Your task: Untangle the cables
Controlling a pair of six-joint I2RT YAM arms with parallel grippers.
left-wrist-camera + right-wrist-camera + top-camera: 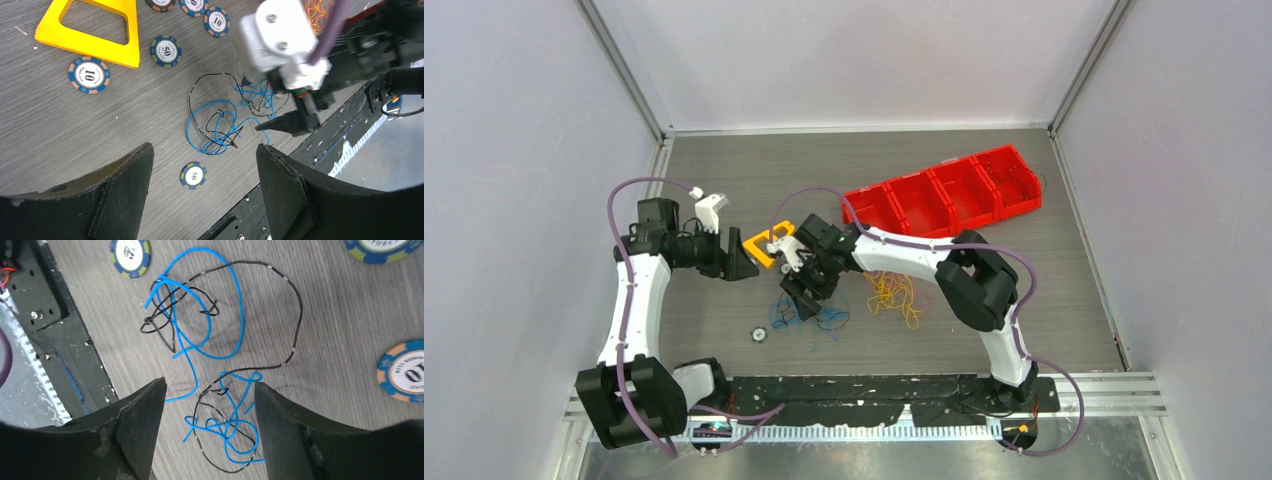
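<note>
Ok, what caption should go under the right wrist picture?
Open right gripper hovering over tangled blue and black cables, poker chips scattered around.

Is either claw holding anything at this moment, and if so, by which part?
Nothing is held. The left claw and the right claw are both open above the table; the blue and black cables lie loose on it beneath them.

Robotics lab test cell. White panels [854,60] and aluminium framing [624,70] enclose the grey table [724,170]. Red parts bins [944,195] stand far right.
</note>
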